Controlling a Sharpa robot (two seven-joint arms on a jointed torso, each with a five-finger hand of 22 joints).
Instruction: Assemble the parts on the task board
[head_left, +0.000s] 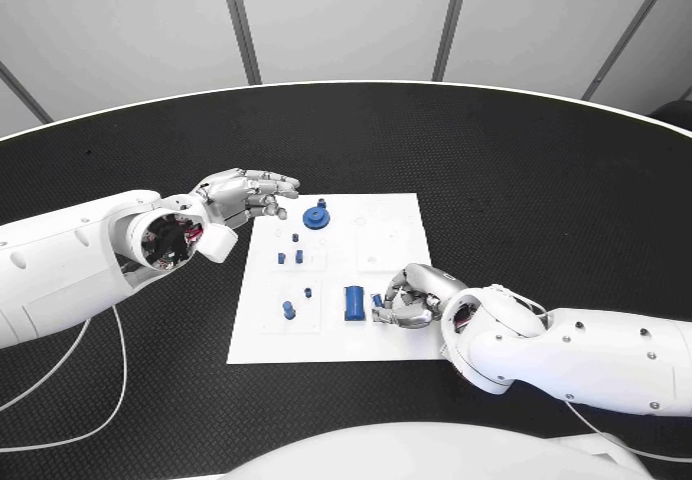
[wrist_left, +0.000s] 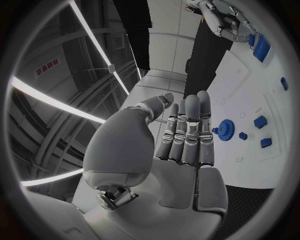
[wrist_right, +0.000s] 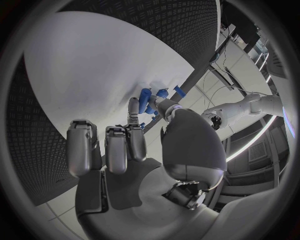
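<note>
While the left hand (head_left: 248, 194) hangs over the black table (head_left: 144, 160) just off the task board's far-left corner, its fingers are held side by side and bent a little, with nothing in them; the left wrist view shows the same hand (wrist_left: 181, 135) with fingers pressed together, straight, thumb apart. Just beside those fingertips on the task board (head_left: 389, 215) stands the blue gear-shaped part (head_left: 317, 215), not touched by the hand; it shows beside the fingers in the left wrist view too (wrist_left: 225, 129). Moving right across the white board, small blue pegs (head_left: 297, 256) stand in the left-middle area, and two more small blue pieces (head_left: 290, 311) sit lower on the left side. Next comes the long blue block (head_left: 353, 302), lying flat in the near-middle of the board. Right beside it, the right hand (head_left: 411, 297) is held above the board's near-right part, fingers curled inward around a small blue part (head_left: 378, 299); the right wrist view shows thumb and a finger (wrist_right: 134, 107) closing on blue pieces (wrist_right: 145, 98), though how firmly they pinch cannot be told. Beyond the table's pale rounded edge (head_left: 433, 86) stand grey wall panels (head_left: 346, 40).
</note>
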